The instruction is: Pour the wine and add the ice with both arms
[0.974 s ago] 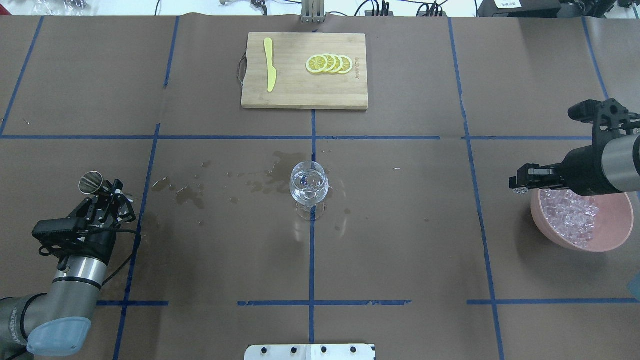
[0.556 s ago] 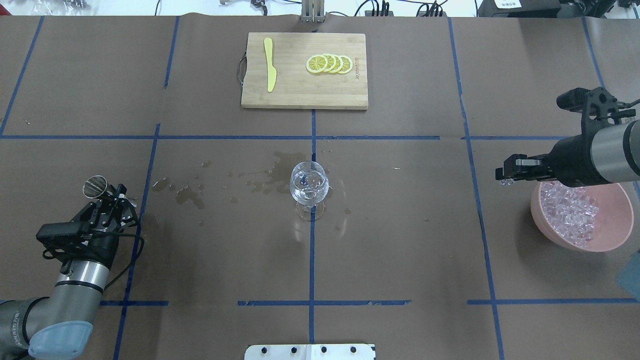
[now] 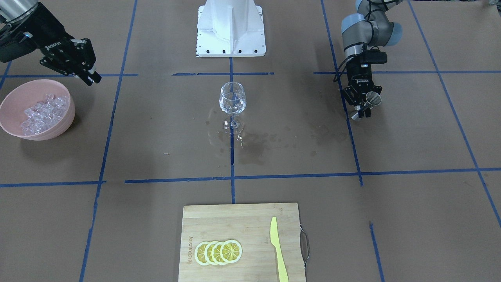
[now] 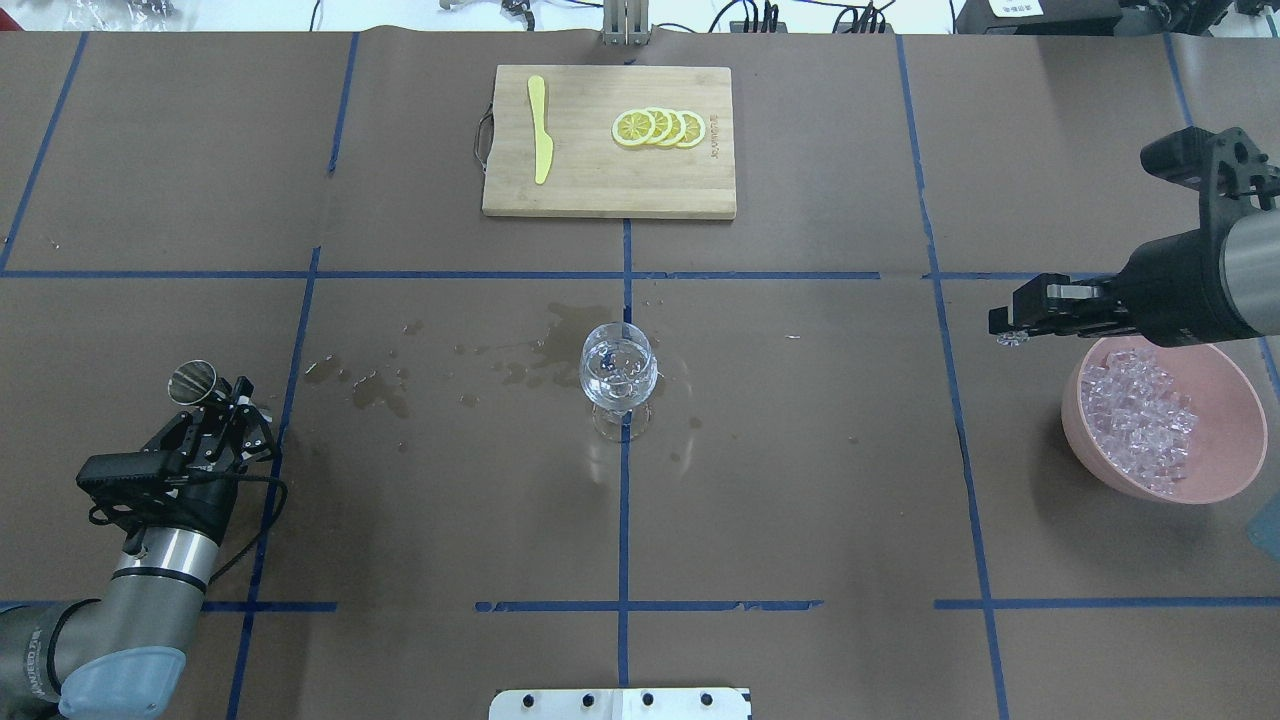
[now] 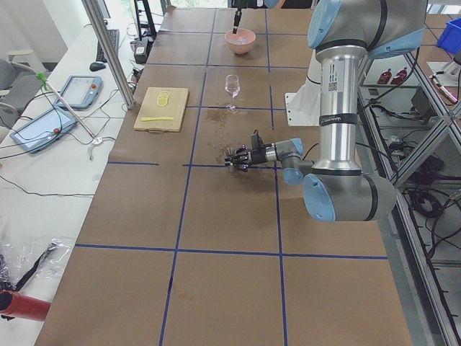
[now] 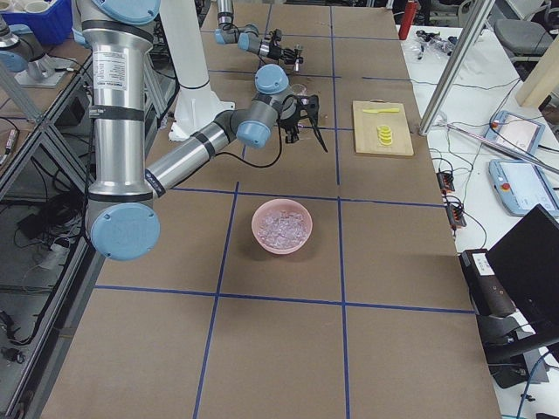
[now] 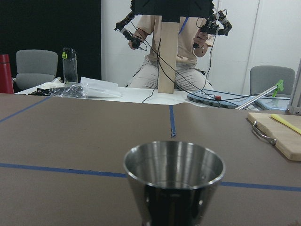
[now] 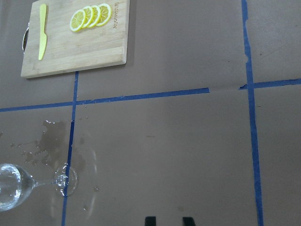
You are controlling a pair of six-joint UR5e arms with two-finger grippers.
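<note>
right gripper point(image 4: 1006, 333): has come up and off the pink bowl point(image 4: 1236, 430) over the last second. It now hangs just outside the rim on the glass side, no longer over the heap.
right gripper state: fingers pinched on what looks like one ice cube point(image 4: 1008, 341). It's only a whitish glint at the tips in the overhead view, too small to be sure. The right wrist view shows only the two finger ends at the bottom edge, with no cube in sight.
ice point(image 4: 1135, 410): the heap sits in the pink bowl, and more cubes are already in the wine glass point(image 4: 618, 372).
left gripper point(image 4: 215, 395): has barely moved and is well apart from the glass.
left gripper state: clamped on the steel cup point(image 4: 192, 380), which is held upright. In the left wrist view the inside looks dry.
wine point(image 3: 232, 106): clear liquid in the glass bowl, hard to separate from the cubes.
glass: same spot at table centre, upright.
spill point(image 4: 380, 392): wet patches on the brown paper between the glass and the left arm.
meaning: the pour looks finished and the left arm is nearly still. The right arm is mid ice run, with the pick likely done and the carry to the glass next.
risk: a slick, tiny cube held in a fingertip pinch could slip on the way across.
</note>
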